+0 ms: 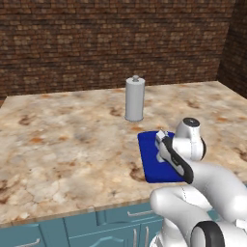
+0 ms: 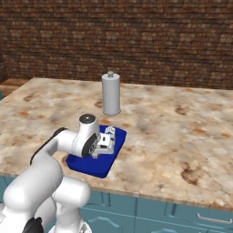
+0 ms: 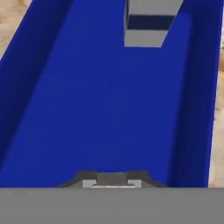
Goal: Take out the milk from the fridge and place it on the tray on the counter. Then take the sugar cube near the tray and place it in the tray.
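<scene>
The milk carton point(image 3: 146, 24) is standing inside the blue tray point(image 3: 87, 96), at the far end of it as the hand view looks along the tray floor, so the first half of the task is judged done. In the hand view a small pale grey block is sitting at the very bottom between the dark finger tips; it is probably the sugar cube point(image 3: 112, 179), and if so the fingers are closing narrowly on it, though the grey band is cutting off that edge and this cannot be told for certain. In the base views the gripper point(image 2: 105, 139) is hanging low over the tray, tilted, with the white arm bending in from the near edge of the counter point(image 1: 62, 140). The tray is lying near the front of the counter, and a tall grey canister point(image 1: 135, 99) is standing just beyond it, apart from it. The step in hand appears to be setting the cube into the tray. The next move likely calls for lowering slightly, parting the fingers over bare blue floor short of the carton, then lifting straight away.
</scene>
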Motion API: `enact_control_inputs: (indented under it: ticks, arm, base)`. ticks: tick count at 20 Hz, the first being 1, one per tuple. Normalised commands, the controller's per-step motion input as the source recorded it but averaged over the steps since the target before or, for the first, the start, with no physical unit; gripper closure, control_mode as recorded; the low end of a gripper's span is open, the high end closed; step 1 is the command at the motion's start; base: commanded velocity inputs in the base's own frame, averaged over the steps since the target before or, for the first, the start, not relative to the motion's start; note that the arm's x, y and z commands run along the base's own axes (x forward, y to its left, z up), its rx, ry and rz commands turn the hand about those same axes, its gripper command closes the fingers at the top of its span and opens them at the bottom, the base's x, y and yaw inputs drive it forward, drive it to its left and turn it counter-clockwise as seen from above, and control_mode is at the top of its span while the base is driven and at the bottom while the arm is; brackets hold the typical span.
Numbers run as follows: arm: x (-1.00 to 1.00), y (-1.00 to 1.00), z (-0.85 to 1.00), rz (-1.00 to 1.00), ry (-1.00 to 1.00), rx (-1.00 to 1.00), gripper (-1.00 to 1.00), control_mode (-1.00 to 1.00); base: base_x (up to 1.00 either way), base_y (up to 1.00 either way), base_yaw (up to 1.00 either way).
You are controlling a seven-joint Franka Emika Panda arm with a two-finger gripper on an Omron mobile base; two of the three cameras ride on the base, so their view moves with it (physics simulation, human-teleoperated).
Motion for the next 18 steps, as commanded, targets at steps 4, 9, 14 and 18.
enact_control_inputs:
  ticks: [4, 9, 14, 18]
  arm:
    - [-0.14, 0.02, 0.0, 0.11, 0.0, 0.0, 1.0, -1.0]
    - [-0.01, 0.03, 0.0, 0.18, -0.01, 0.0, 1.0, -1.0]
    - [-0.11, 0.0, 0.0, 0.21, -0.06, 0.0, 1.0, -1.0]
    - [-0.04, 0.1, 0.0, 0.21, -0.1, -0.03, 1.0, -1.0]
  base:
    - [0.0, 0.0, 0.0]
    - [0.0, 0.0, 0.0]
    - [0.0, 0.0, 0.0]
    - [0.0, 0.0, 0.0]
